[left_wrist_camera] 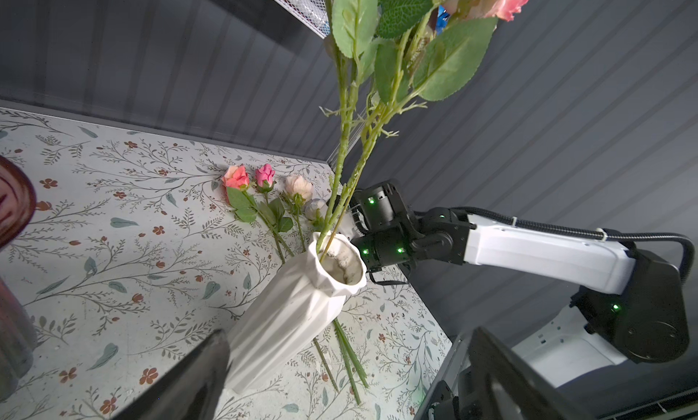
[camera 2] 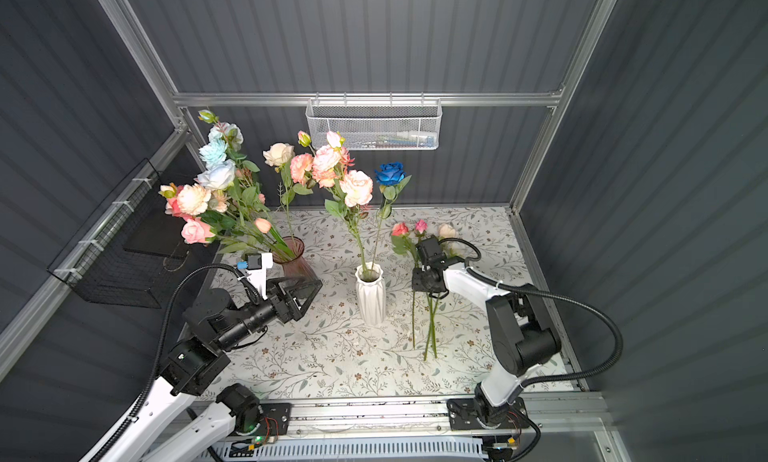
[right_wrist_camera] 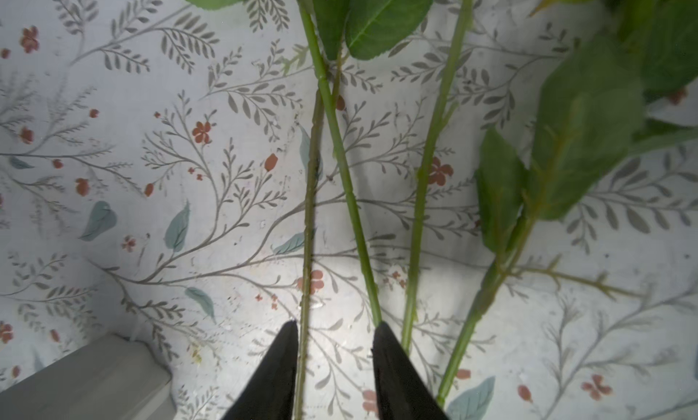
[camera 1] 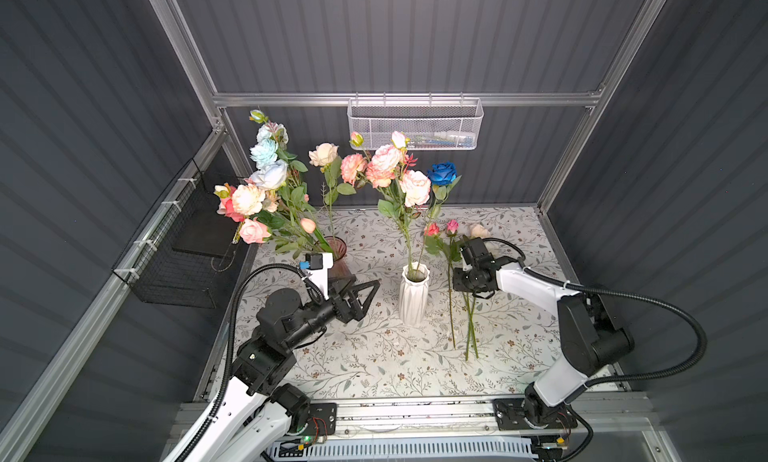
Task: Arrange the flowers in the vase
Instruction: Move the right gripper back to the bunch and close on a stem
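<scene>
- Stems of the loose flowers [camera 1: 432,230] are lying side by side on the surface [camera 1: 374,356], just beside the white vase [camera 1: 414,298], with the heads pointing toward the back wall.
- Right claw [right_wrist_camera: 336,325] is hanging over them tips down, standing partly open. In the right wrist view one stem is running into the gap along one fingertip [right_wrist_camera: 281,361], and a second is meeting the tip of the other finger. Nothing is looking gripped yet.
- Isolating one stem is mattering most here. A squeeze from this spot is risking two stems, or one nipped under a tip and flicked aside. Shifting sideways until a single stem is lying centred is looking wiser.
- Gripping the bare stem below the leaves is leaving the cut end free for threading into the vase mouth.
- White vase is already holding a pink spray and the dark blue rose [camera 1: 442,174], both leaning. Much of the mouth is staying free, but the new stem is probably needing a near-upright entry.
- Left claw [camera 1: 365,283] is hovering wide open and empty between the pink glass vase [camera 1: 337,248] and the white one, and is well placed for steadying it.
</scene>
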